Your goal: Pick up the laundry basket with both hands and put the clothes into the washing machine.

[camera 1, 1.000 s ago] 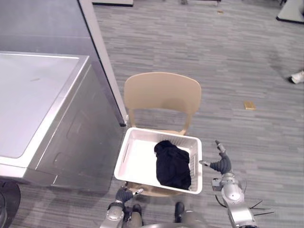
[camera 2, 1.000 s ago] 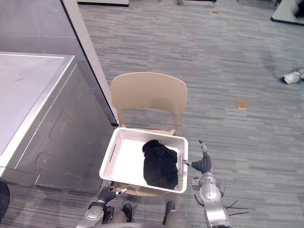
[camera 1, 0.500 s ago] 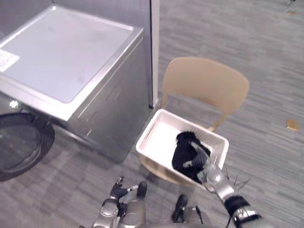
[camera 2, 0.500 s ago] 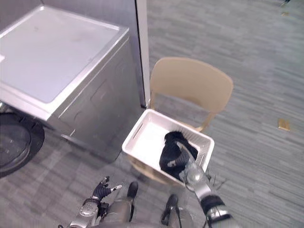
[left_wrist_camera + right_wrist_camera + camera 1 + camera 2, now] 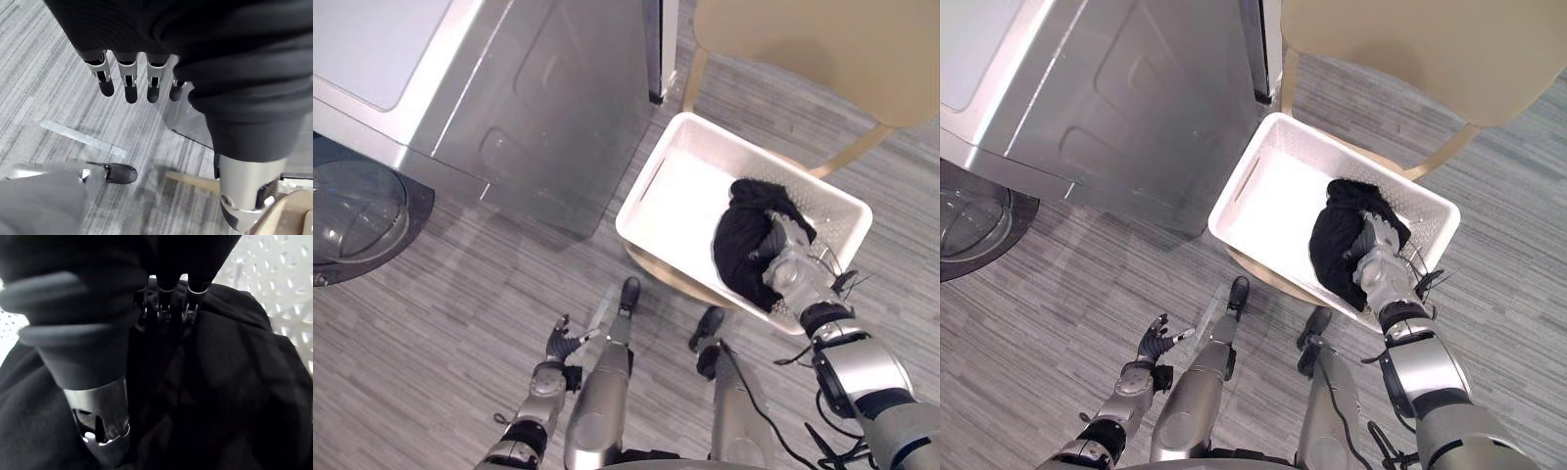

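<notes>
The white laundry basket [image 5: 651,186] rests on the seat of a beige chair [image 5: 822,49], beside the washing machine [image 5: 509,108]. A bundle of black clothes [image 5: 736,245] lies in the basket's right half. My right hand [image 5: 786,266] is inside the basket, pressed onto that bundle. In the right wrist view the black clothes [image 5: 234,382] lie right under my right hand [image 5: 93,357]. My left hand [image 5: 558,345] hangs low over the floor, well short of the basket. Its fingers [image 5: 129,83] are straight and hold nothing.
The washing machine's round glass door [image 5: 352,211] stands swung open at the far left, near the floor. A grey partition post [image 5: 656,49] stands between the machine and the chair. Grey striped carpet [image 5: 460,313] surrounds everything.
The camera has tilted down and swung, shifting the whole scene. My right hand went from beside the basket's right rim into the basket and onto the black clothes. The left hand stayed low.
</notes>
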You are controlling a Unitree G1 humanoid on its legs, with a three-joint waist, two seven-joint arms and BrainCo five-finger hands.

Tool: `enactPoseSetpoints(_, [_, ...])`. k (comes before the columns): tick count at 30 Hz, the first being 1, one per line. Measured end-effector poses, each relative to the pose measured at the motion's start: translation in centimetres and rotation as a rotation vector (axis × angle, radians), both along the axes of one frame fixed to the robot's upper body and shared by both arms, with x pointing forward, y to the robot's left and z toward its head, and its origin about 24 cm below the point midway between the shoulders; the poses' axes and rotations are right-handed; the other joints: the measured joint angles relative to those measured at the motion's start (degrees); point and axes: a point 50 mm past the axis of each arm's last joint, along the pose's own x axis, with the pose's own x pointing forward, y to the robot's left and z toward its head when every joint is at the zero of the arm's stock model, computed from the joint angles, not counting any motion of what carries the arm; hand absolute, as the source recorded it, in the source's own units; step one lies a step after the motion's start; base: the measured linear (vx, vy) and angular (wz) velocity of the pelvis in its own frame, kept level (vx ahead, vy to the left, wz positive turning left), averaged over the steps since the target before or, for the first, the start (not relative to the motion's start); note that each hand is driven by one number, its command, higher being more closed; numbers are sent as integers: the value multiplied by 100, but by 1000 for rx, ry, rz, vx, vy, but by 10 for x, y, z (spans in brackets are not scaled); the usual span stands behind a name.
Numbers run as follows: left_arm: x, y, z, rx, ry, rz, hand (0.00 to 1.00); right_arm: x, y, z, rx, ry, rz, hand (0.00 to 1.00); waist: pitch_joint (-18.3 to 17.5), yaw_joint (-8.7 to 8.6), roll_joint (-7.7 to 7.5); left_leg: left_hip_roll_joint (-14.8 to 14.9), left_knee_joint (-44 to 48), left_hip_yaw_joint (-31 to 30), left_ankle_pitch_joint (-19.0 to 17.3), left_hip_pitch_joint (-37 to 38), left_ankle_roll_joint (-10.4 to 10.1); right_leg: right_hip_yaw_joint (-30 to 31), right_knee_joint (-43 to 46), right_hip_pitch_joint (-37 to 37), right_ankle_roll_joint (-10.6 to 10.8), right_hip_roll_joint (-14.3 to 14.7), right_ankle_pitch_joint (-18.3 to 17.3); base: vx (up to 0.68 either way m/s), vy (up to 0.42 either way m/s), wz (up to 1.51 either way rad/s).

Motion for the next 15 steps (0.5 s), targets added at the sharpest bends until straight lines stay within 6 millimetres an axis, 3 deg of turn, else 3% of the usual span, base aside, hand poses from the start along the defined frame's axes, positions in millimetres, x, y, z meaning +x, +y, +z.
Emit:
enactPoseSetpoints(2, [7,-9,4,-31,-21,0,0,4,-3,11,-31,-20,4,100,2,1,4,-36,-8,-29,1,-94,-3,7,176,-164,6,-69,-107,-9,-72,9])
enactPoseSetpoints(6, [7,-20,3,-64,-19,-2,0,6,4,14,-4,-43,27,100,2,16,3,-42,-7,-74,8,-86,-13,-24,391,-218,-25,-120,-272,11,-90,9])
enactPoseSetpoints(15, [9,-20,6,-67,-32,-1,0,5,31,3,299,-70,41,100,14,74,13,44,-123,-276,72,306,-50,-168,355,215,-100,-28,-416,23,-101,7])
